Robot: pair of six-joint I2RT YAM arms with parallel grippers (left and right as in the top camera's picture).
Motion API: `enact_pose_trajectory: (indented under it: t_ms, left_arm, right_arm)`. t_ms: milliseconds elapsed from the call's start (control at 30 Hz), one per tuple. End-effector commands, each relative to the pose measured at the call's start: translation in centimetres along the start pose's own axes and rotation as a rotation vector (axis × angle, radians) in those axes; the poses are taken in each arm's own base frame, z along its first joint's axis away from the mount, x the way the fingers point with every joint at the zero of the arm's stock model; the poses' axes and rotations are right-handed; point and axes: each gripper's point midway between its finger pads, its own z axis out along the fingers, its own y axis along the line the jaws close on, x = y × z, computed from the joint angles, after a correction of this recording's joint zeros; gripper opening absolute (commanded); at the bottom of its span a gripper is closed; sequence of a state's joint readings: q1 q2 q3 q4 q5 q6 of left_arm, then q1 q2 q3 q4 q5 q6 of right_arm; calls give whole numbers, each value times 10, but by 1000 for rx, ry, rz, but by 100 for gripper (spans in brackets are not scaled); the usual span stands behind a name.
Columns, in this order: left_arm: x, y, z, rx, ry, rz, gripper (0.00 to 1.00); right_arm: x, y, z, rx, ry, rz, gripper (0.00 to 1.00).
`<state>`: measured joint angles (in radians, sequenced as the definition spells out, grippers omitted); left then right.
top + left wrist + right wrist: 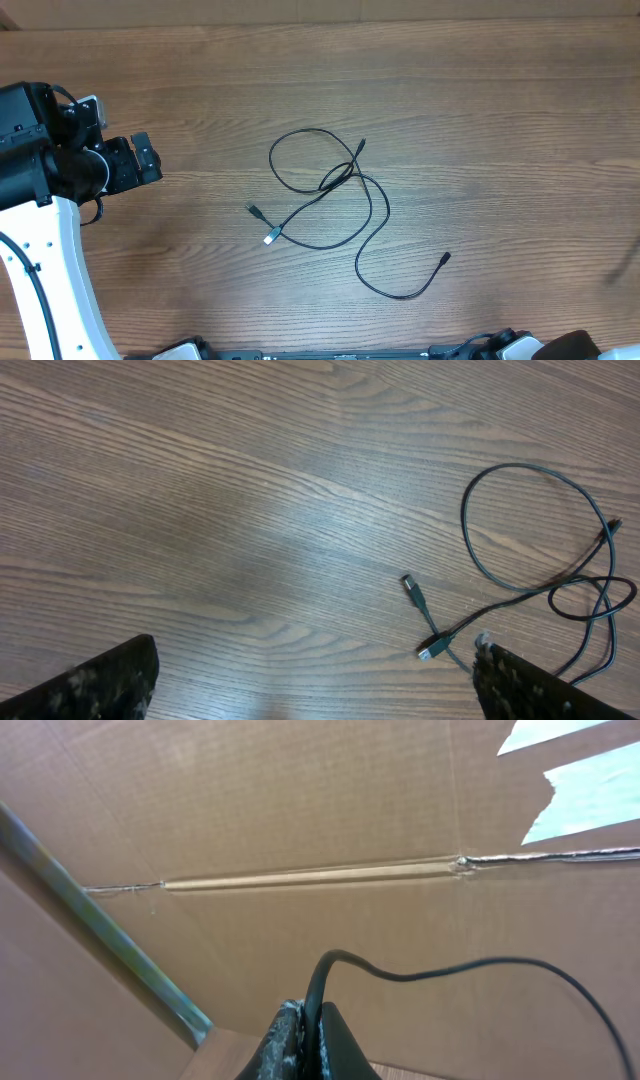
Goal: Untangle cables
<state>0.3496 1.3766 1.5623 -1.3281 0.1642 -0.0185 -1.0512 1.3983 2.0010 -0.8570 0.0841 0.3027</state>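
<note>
A few thin, flexible black cables (pixel 340 178) are being shown in a loose tangle about the middle of the brown wood-grain desk (pixel 480 100), well apart from every edge. One wide loop is being closed by a knot of crossings, and a long curved tail is being trailed towards the near right. Four small plug ends are being displayed on the free ends, one of them silvery-tipped (pixel 271 238).

The black left claw (pixel 148 160) is being held near the desk's left edge with its jaws spread fully wide and nothing between them, apart from the cables.

In the left wrist view the fine streaked grain is being shown close up, together with a dark plug (pixel 412 588) and the silvery one (pixel 428 651), both lying between the mottled black fingers (pixel 90 685).

Only the right wrist view is showing the right claw (pixel 300 1040): its fingers are being pressed together. A thicker black lead (pixel 450 966) is being seen arching from them, in front of a creased brown cardboard wall (pixel 300 810).
</note>
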Motion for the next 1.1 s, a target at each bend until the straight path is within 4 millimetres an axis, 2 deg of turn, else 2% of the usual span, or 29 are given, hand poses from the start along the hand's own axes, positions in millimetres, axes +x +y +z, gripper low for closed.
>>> enact_pose_trajectory:
  t_ms: [0,200,300,500,600,667,767,900,1033,1067]
  left_arm:
    - [-2,-1,-1,7,-5,16,100]
    - [-2,-1,-1,7,-5,16,100]
    - [-2,-1,-1,7,-5,16,99]
    - [-2,-1,-1,7,-5,16,100]
    - [-2,-1,-1,7,-5,16,100]
    - [-2,-1,-1,7,-5,16,100]
    - [-2,-1,-1,7,-5,16,100]
    - [-2,-1,-1,7,-5,16,100]
    - [-2,-1,-1,7,-5,16,100]
    - [-2,-1,-1,7,-5,16,100]
  right_arm:
    - [11,-4,13,23,43,-17,4]
    - [58,-19,51,81,208,-38,4]
    - [98,-33,69,131,349,-47,4]
    - [147,-50,96,189,504,-57,4]
    - [180,-62,115,223,594,-63,4]
    - [196,-68,123,237,631,-65,4]
    - [226,-74,134,239,705,-59,4]
    - [252,-79,142,233,756,-47,4]
    - [269,-86,143,247,788,-49,4]
    - [271,-86,142,249,795,-49,18]
